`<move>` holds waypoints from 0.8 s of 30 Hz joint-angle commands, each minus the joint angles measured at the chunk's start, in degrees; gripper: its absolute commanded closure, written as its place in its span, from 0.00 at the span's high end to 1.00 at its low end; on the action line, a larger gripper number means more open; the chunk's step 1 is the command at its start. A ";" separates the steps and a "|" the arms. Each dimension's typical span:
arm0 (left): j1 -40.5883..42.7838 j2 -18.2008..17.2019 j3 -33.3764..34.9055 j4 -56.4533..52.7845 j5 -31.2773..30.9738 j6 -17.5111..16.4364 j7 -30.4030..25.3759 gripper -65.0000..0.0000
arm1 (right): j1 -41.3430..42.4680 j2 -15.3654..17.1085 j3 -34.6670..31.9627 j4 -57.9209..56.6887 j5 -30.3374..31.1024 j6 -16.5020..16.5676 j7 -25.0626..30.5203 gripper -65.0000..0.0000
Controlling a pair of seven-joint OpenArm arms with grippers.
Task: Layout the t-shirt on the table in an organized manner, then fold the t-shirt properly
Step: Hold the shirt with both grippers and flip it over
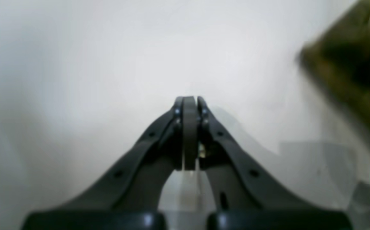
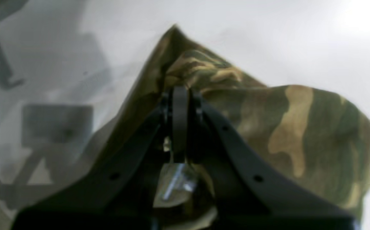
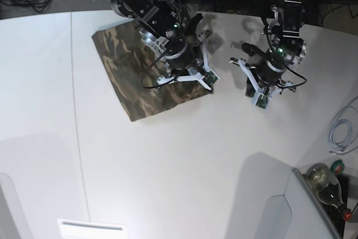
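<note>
On the table (image 3: 168, 160), right hand (image 2: 181, 91) pinches the t-shirt (image 3: 140, 76); left hand (image 1: 189, 100) closed, empty.

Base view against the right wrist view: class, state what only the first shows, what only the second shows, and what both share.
Only the base view shows the left gripper shut over bare table, the whole folded t-shirt, a bottle and a white cable. Only the right wrist view shows the right gripper shut on a raised fold of cloth. Both share the camouflage t-shirt, the white table and the right arm.
</note>
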 commanded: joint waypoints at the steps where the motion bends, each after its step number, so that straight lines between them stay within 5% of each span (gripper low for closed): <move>1: -0.57 -0.18 -0.23 1.67 -0.21 0.31 -1.01 0.00 | 0.68 -1.42 0.33 -0.45 -0.33 -0.19 1.04 0.00; 6: -0.57 1.32 -0.32 4.39 -0.21 0.22 -1.01 0.00 | 1.30 -2.03 0.24 -3.52 -0.33 -0.19 4.38 0.01; 12: 0.14 2.11 -0.32 5.80 -0.21 0.22 -1.01 0.00 | -0.20 -1.50 -0.11 4.39 -0.33 -0.19 -1.24 0.40; 14: 0.31 1.85 -0.32 5.80 -0.21 0.22 -1.01 0.00 | -1.43 0.52 0.06 9.84 -0.33 -0.19 -1.51 0.46; 18: 1.72 1.67 -1.72 7.82 -2.32 0.22 -1.45 0.00 | -3.54 3.68 0.86 21.18 -0.42 -0.37 -1.68 0.46; 21: 3.04 1.67 -3.83 12.04 -11.99 -2.59 -1.18 0.00 | -4.77 5.18 6.92 25.31 -0.42 -0.46 -1.68 0.45; 24: 3.83 2.11 -1.63 16.52 -21.05 -3.12 -1.01 0.00 | -6.09 5.18 15.10 26.19 -0.33 -0.46 -1.51 0.21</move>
